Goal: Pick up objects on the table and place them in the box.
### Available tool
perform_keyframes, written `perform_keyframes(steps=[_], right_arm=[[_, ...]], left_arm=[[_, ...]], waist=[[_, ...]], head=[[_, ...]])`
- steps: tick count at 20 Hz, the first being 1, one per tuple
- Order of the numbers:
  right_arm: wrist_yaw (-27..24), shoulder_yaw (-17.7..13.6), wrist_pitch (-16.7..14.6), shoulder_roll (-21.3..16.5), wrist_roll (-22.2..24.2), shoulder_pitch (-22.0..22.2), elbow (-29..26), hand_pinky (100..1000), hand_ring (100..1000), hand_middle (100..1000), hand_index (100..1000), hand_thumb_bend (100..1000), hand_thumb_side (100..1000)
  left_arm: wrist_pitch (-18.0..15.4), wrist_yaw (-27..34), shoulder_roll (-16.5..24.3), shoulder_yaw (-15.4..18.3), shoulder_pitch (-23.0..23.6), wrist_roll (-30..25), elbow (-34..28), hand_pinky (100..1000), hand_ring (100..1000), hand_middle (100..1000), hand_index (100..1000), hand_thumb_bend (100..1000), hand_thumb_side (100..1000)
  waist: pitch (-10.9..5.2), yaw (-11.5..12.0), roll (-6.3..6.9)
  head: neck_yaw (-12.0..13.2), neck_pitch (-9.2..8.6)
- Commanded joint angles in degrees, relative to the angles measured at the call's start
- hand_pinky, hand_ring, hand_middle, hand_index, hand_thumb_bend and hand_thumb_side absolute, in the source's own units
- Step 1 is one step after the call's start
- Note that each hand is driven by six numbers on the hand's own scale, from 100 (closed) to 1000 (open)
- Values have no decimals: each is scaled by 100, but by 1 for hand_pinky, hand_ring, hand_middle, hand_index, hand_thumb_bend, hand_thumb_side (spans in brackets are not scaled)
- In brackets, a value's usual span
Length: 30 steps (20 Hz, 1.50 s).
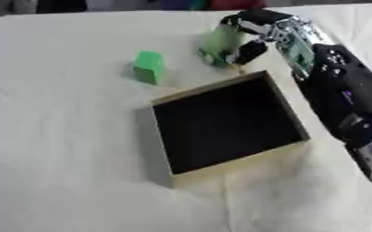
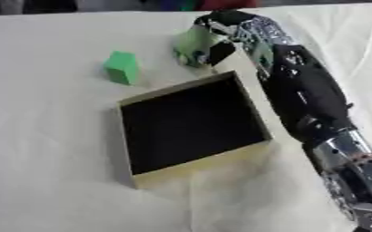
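In the left eye view, the right robot hand reaches in from the right, its fingers curled around a pale green object just beyond the far corner of the box. A green block stands on the white counter (to the left of the box). In the right eye view, the box's dark inside holds nothing, and the green object is still outside it.

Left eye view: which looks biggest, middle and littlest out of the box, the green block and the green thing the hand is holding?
1. Box, clearly the biggest.
2. Pale green object in the right hand; partly covered, so unsure.
3. Green block, looks slightly smaller.
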Motion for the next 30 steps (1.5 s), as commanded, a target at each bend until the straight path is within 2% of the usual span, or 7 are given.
perform_keyframes(steps=[1, 7, 8, 14, 19, 24, 30], right_arm=[[-187, 6, 22, -54, -67, -133, -89, 806, 785, 612, 903, 100, 365], [-397, 76, 221, -74, -198, -151, -198, 766, 713, 459, 731, 100, 374], [-406, 87, 244, -83, -238, -150, -215, 761, 703, 440, 711, 100, 331], [-508, 238, 273, -160, -299, -168, -407, 758, 698, 438, 709, 100, 328], [-668, 447, 319, -264, -244, -183, -810, 761, 698, 446, 720, 100, 343], [-1061, 809, 36, -516, -173, -69, -1455, 767, 698, 450, 725, 100, 349], [-1591, 1610, -485, -905, -153, 156, -2316, 764, 697, 453, 727, 100, 350]], left_arm=[[-10, -1, 115, 71, -90, 29, -76, 802, 765, 803, 980, 226, 1000], [-18, -5, 117, 79, -96, 24, -76, 803, 767, 803, 980, 230, 1000], [-20, -6, 118, 82, -96, 25, -76, 803, 767, 803, 980, 225, 1000], [-21, -4, 133, 86, -94, 18, -76, 805, 769, 804, 980, 226, 1000], [-15, -7, 160, 84, -54, -9, -76, 806, 771, 805, 980, 226, 1000], [-12, -14, 191, 92, 15, -25, -76, 807, 773, 806, 980, 225, 1000], [-10, -23, 216, 92, 46, -35, -76, 807, 773, 806, 980, 221, 1000]], waist=[[-141, 1, 2], [-207, -4, 0], [-217, -4, -1], [-297, -35, -12], [-459, -108, -14], [-626, -167, -15], [-676, -175, -3]], head=[[-1, -33], [-4, -50], [-3, -51], [19, -2], [57, 86], [100, 115], [102, 103]])
